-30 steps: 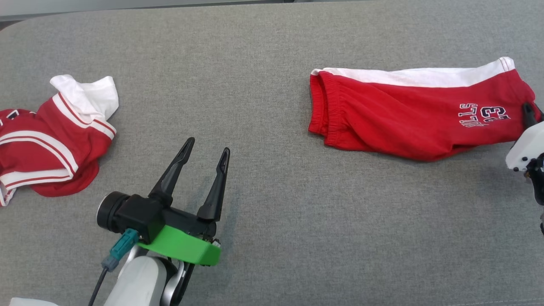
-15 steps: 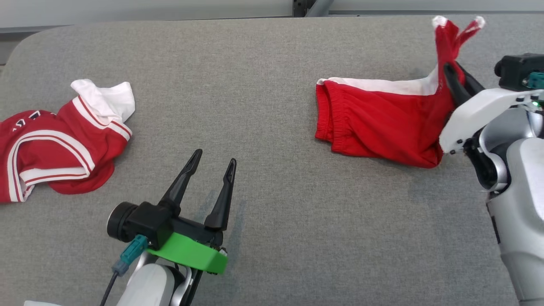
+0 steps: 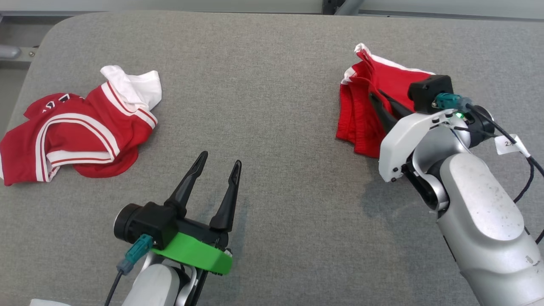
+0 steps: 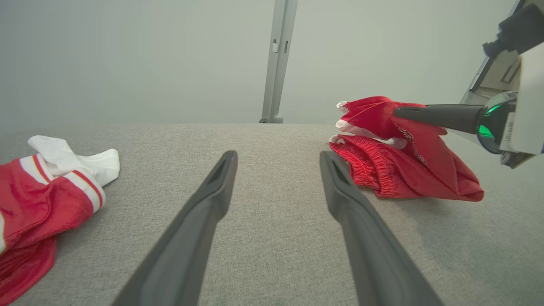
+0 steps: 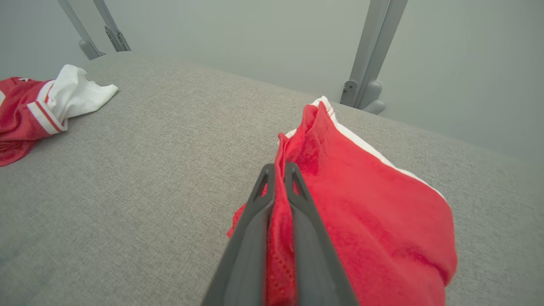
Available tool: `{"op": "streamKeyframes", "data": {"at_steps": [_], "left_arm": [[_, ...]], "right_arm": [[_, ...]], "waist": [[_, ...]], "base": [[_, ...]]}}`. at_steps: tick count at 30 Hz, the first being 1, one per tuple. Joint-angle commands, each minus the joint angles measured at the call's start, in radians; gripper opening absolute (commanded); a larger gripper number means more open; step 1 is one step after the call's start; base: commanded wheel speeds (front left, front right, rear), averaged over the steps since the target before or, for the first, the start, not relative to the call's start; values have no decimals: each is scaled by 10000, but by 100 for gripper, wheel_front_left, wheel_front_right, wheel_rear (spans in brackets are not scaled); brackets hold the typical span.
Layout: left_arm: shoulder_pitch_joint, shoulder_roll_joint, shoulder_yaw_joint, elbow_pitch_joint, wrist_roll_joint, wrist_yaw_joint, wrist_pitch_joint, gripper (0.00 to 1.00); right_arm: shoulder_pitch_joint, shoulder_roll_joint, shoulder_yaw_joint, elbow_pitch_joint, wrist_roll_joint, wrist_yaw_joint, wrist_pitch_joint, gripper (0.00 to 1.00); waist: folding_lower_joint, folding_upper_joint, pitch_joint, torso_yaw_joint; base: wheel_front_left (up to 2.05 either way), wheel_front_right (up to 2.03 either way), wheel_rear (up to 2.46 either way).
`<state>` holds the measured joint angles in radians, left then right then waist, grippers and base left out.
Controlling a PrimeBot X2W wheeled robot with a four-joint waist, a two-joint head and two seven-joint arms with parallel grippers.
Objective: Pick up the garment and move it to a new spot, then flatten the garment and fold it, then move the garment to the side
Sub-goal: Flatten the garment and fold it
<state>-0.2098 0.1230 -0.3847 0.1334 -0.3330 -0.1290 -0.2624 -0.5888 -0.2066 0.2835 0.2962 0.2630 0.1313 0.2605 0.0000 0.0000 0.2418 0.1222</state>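
**Status.** The red shorts [image 3: 361,114] lie on the right part of the grey padded table [image 3: 276,85]. The elastic waistband end rests on the surface. The opposite end is raised and doubled back over it, so the cloth forms two loose layers.

**Grippers.** The right gripper [image 3: 376,96] is pinched tight on the raised end of the shorts. In the right wrist view, red cloth passes between its two nearly touching fingers. The left gripper [image 3: 221,158] hangs over bare table near the front edge, its fingers spread wide and holding nothing.

**Progress (judgement).**
1. The lower layer lies fairly smooth, so the relocating and flattening appear complete.
2. The fold is the step in hand. The upper layer is not yet laid down, and its edges are not yet matched to the waistband.
3. Remaining work: lay the held end down, release it, finish any further fold, then move the shorts to the side.

**Inventory.**
- Garments: two. These are the shorts and a crumpled red and white jersey [image 3: 80,136], which lies at the left of the table, well apart from the shorts.
- Grippers: two.
- Tables: one.
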Motion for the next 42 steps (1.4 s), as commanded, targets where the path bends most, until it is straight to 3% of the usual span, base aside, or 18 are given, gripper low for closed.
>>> {"op": "streamKeyframes", "data": {"at_steps": [1, 2, 3, 4, 5, 6, 15, 20, 27, 32, 42], "left_arm": [[-47, -14, 29, 17, -101, -34, -28, 100], [-59, -14, 48, 25, -111, -34, -28, 100], [-63, -12, 68, 38, -116, -34, -28, 100], [-66, -7, 82, 50, -121, -34, -28, 100], [-65, -2, 92, 66, -118, -34, -28, 100], [-52, 3, 116, 84, -115, -34, -28, 100], [398, -41, 439, 222, 71, -34, -28, 100], [738, -163, 928, 199, 359, 3, -28, 100], [1407, -491, 1866, 112, 452, 239, -28, 100], [1961, -595, 2318, 61, 742, 322, -28, 100], [2750, -691, 2875, -325, 1545, 244, -28, 100]], "right_arm": [[24, 104, 112, 137, -16, -10, -116, 0], [60, 166, 180, 225, 39, -10, -147, 24], [96, 223, 242, 297, 105, -10, -179, 40], [131, 252, 294, 348, 146, -10, -197, 47], [169, 255, 345, 391, 173, -10, -207, 86], [208, 252, 446, 403, 176, -10, -230, 100], [925, 291, 857, -124, 575, -10, -1079, 100], [1525, 222, 754, -454, 104, -10, -2777, 100], [2433, 194, 249, 210, -1100, -10, -4995, 100], [3081, 373, -439, 763, -1438, -12, -5264, 100], [4891, 1133, -2215, -598, -2190, -11, -5261, 100]], "waist": [[0, 0, 90, 114], [0, 0, 106, 139], [0, 0, 115, 156], [0, 0, 118, 167], [0, 0, 114, 171], [0, 0, 95, 163], [0, 0, -542, -232], [0, 0, -1052, -602], [0, 0, -1754, -1052], [0, 0, -2166, -1298], [0, 0, -2447, -1437]], "base": [[0, 0, 0], [0, 0, 0], [0, 0, 0], [0, 0, 0], [0, 0, 0], [0, 0, 0], [0, 0, 0], [0, 0, 0], [0, 0, 0], [0, 0, 0], [0, 0, 0]]}}
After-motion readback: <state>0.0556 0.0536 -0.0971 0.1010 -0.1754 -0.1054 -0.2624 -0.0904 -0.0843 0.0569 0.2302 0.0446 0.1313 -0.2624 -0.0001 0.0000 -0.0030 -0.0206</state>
